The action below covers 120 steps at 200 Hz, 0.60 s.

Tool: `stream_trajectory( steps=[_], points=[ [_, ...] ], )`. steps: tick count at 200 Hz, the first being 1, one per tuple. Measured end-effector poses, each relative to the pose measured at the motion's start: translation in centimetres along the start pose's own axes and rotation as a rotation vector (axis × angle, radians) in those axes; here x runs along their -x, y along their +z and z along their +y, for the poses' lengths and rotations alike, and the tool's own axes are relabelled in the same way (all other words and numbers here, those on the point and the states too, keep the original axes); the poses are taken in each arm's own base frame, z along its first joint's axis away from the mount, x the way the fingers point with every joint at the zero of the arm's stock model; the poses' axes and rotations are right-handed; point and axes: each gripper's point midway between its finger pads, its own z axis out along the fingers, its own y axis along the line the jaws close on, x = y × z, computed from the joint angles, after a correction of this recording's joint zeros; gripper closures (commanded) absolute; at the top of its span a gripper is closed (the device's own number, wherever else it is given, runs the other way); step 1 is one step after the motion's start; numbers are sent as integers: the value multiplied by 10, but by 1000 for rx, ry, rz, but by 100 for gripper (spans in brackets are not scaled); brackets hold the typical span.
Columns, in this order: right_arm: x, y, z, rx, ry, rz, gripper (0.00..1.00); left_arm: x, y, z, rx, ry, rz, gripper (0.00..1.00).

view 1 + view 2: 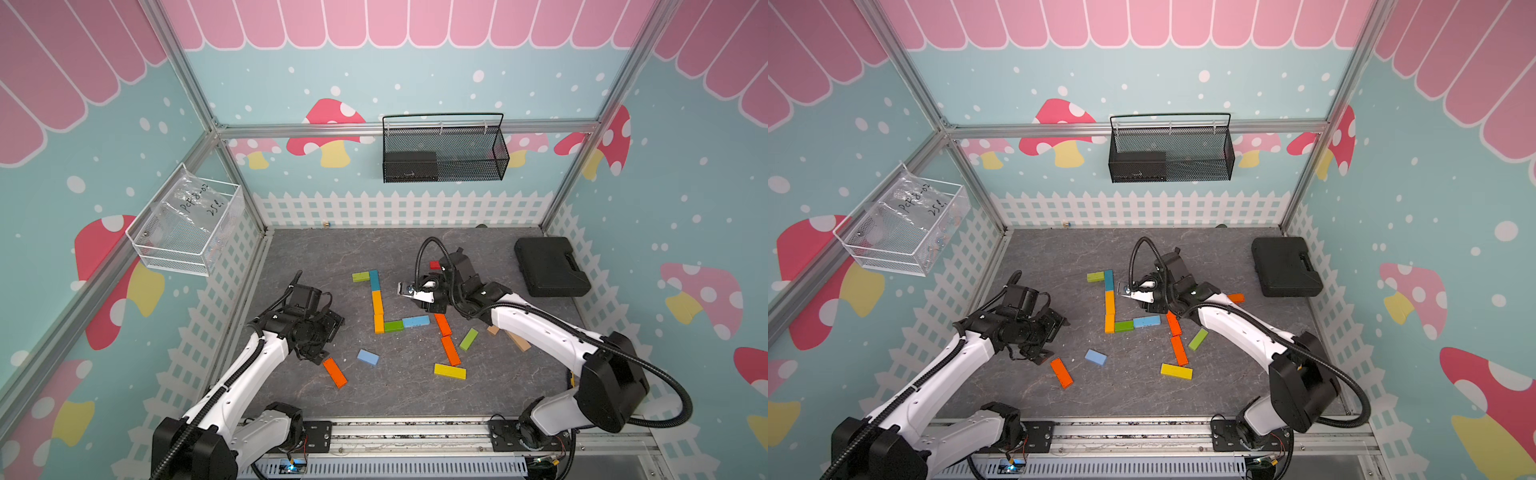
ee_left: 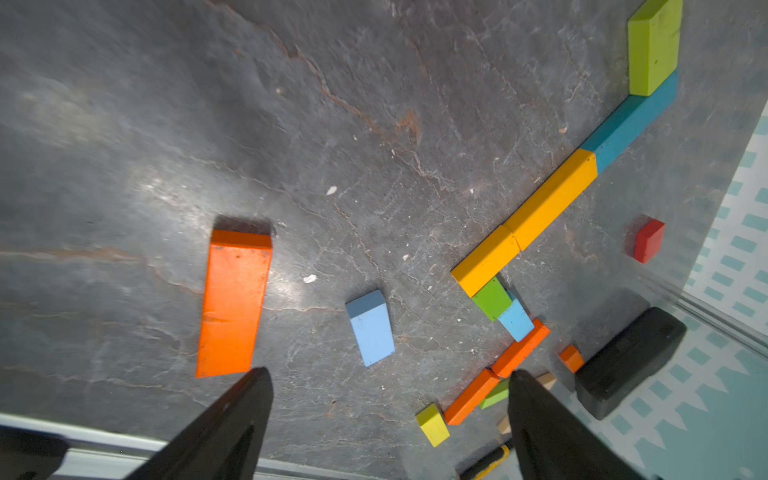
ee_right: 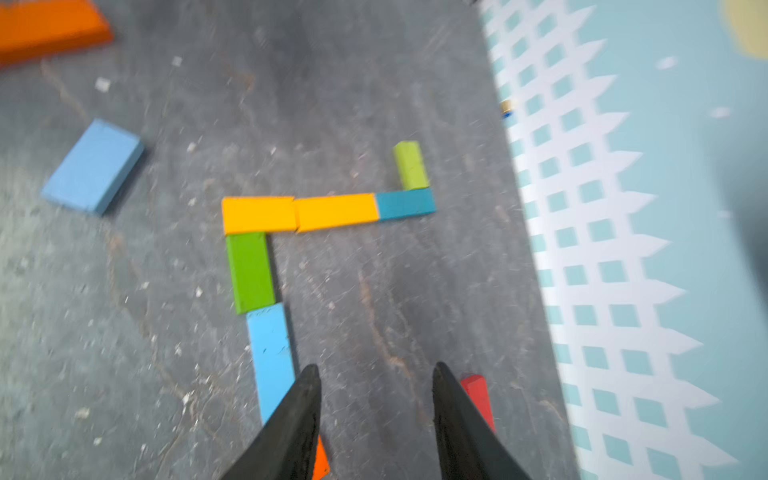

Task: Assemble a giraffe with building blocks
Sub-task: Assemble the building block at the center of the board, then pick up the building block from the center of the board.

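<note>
Grey stone-patterned tabletop [image 1: 316, 257] carries scattered building blocks [image 1: 377, 301] and a black case [image 1: 550, 266].

Both arms share one build: white moulded link shells joined by black joint housings. This applies to the left arm [image 1: 255, 370] and the right arm [image 1: 540, 328]. A large black housing [image 1: 611, 386] forms each shoulder. A black corrugated cable conduit [image 1: 419, 255] runs along the outside of each arm. A small white marking [image 1: 274, 317] sits on the black housing near each wrist. Each base stands on a black mounting plate [image 1: 503, 434] with visible screws, fixed to a silver rail [image 1: 415, 432]. The left gripper [image 2: 388, 374] and right gripper [image 3: 376, 370] carry matt black, tapered, wedge-shaped fingers. A white bracket [image 1: 424, 296] is fitted at the right wrist.
</note>
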Motion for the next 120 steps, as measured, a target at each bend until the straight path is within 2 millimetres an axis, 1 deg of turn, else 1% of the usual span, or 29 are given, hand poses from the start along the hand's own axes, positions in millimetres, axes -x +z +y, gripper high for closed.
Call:
stream_trajectory(
  steps=[8, 20, 30, 40, 51, 66, 97, 120],
  points=[
    [11, -7, -11, -47, 54, -36, 55, 0, -3, 5, 25, 15, -16, 9],
    [22, -13, -23, -96, 139, -89, 55, -1, -4, 17, 78, 31, -33, 9],
    [28, -16, -27, -117, 205, -125, 55, -3, -3, 29, 128, 45, -41, 9],
    [29, -17, -25, -118, 277, -151, 56, -5, -1, 40, 171, 55, -46, 10],
    [27, -14, -19, -106, 344, -160, 56, -8, 3, 53, 225, 69, -51, 10],
    [23, -8, -5, -77, 410, -154, 57, -13, 8, 67, 296, 92, -57, 11],
    [11, 4, 29, -12, 478, -120, 59, -21, 21, 76, 382, 159, -64, 14],
    [6, 5, 44, 14, 507, -105, 60, -24, 37, 90, 436, 167, -59, 20]
  ],
)
